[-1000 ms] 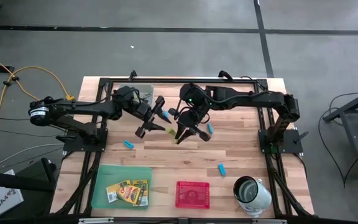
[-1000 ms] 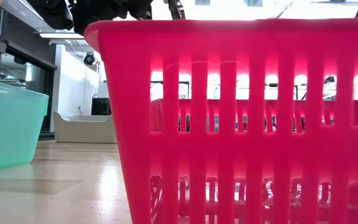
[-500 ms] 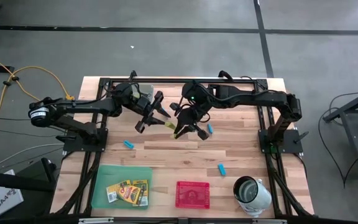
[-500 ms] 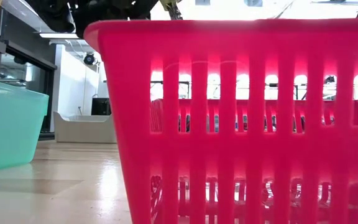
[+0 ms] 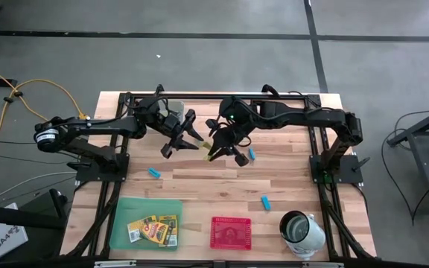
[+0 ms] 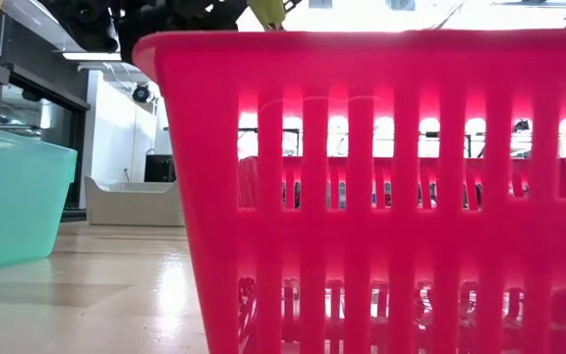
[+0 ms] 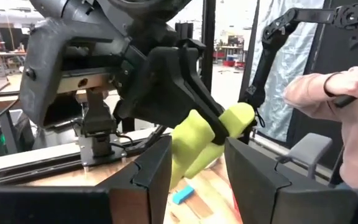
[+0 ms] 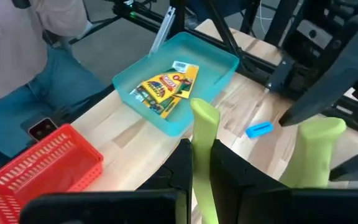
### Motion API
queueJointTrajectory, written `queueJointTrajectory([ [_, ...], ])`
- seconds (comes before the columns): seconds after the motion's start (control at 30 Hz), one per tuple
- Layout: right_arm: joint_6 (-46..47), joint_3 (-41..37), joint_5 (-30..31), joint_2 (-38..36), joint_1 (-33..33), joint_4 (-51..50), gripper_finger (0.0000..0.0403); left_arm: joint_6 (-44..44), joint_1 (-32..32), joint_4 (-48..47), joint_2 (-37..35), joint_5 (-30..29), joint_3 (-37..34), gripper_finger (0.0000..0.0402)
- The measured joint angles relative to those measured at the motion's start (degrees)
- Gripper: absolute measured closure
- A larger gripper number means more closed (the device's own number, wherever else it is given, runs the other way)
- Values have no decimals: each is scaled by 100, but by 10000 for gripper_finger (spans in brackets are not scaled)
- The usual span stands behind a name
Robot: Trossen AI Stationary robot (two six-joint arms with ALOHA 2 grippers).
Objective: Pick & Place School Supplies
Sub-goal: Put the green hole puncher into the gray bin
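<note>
The green tray (image 5: 149,222) sits at the near left of the table (image 5: 199,186), and the crayon boxes (image 5: 155,229) lie inside it. A blue piece (image 5: 154,173) rests on the wood just behind the tray. Above the middle of the table, the left gripper (image 5: 187,138) holds its fingers partly open, one on each side of a plier tool (image 5: 206,148) with yellow-green handles. The right gripper (image 5: 223,146) is clenched tight on that same tool and holds it up in the air. Another blue piece (image 5: 251,154) lies just beside it. The red tray (image 5: 231,232) and a cup (image 5: 302,231) stand near the front.
</note>
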Motion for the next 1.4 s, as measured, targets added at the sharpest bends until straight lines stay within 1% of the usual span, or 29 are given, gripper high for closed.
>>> queueJointTrajectory([
  [0.1,-1,0,9,0,2,88,379,57,-3,7,0,-44,0,257],
  [0.2,-9,0,52,0,-2,119,379,144,-8,1,0,-271,0,257],
  [0.4,-69,1,45,0,-78,295,379,247,-3,63,0,-354,0,257],
  [0.5,-75,2,49,0,-117,375,379,309,-44,94,0,-626,0,257],
  [0.8,-108,1,73,0,-160,389,379,895,-337,196,0,-1351,0,260],
  [0.9,-108,0,139,0,-157,385,379,1026,-397,196,0,-1402,0,280],
  [1.07,-77,0,190,0,-157,411,380,1007,-414,196,0,-1602,0,343],
  [1.33,27,2,216,0,-157,397,382,951,-414,174,0,-1642,0,344],
  [1.4,26,0,218,0,-157,397,374,947,-416,174,0,-1637,0,344],
])
